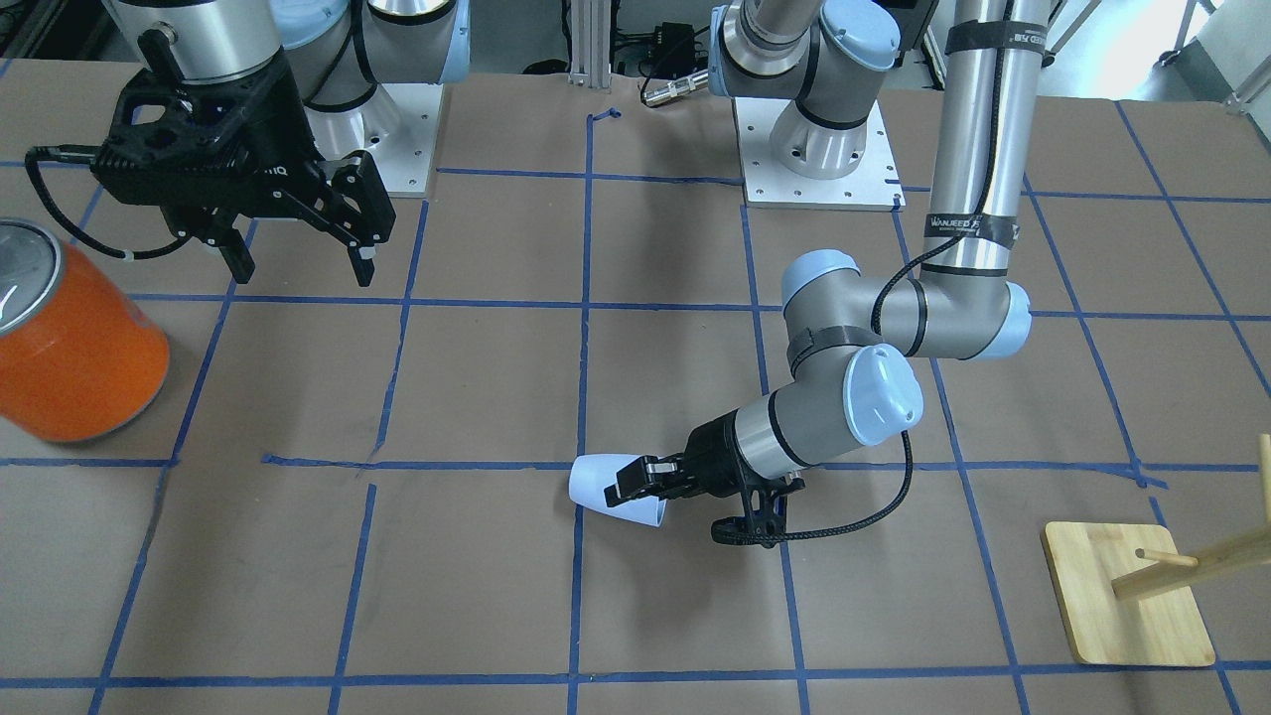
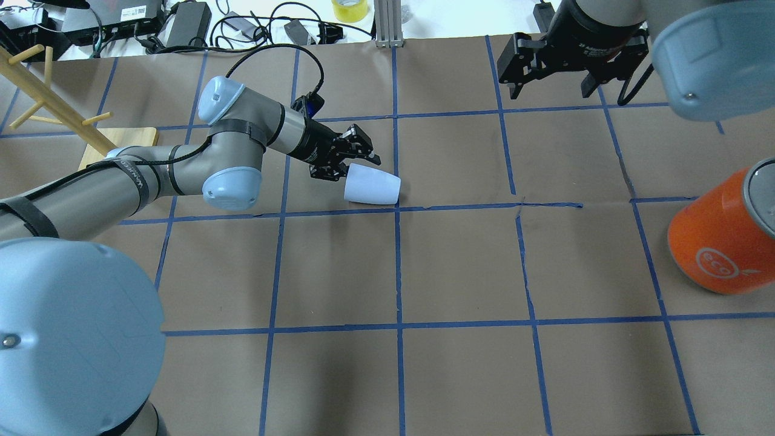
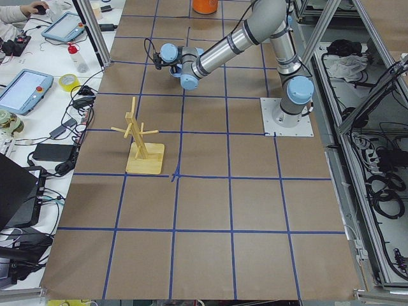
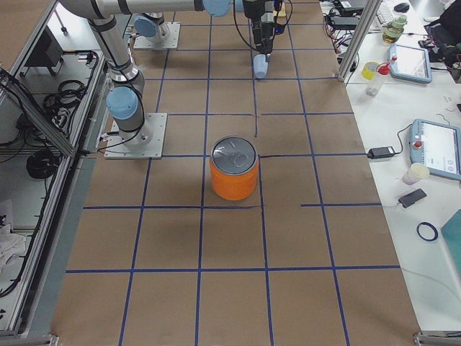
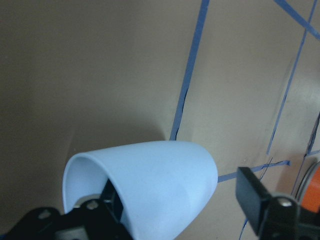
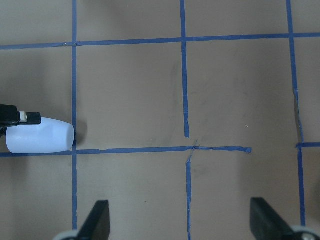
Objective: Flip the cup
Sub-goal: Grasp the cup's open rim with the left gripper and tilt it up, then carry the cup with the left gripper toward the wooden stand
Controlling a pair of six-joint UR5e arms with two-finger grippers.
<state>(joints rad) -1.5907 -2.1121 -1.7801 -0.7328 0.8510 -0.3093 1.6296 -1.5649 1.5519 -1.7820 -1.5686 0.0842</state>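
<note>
1. The cup [image 2: 372, 184] is found lying on its side on the table [image 2: 460, 266], with its mouth at the left gripper [image 2: 354, 169] and its base toward the orange can [image 2: 714, 248], which is well apart.
2. The left jaws are spread: one finger is inside the mouth and the other outside. A gap to the wall is seen in the wrist view, so nothing is pinched.
3. The step is judged to be the rim grasp. The wall should be clamped squarely and the cup lifted clear before it is turned, as slipping on the smooth plastic is likely.
4. The right gripper [image 1: 304, 273] is hung above the table, jaws spread, empty.
5. The cup is small, pale lavender-blue, tapered, smooth and handleless.
</note>
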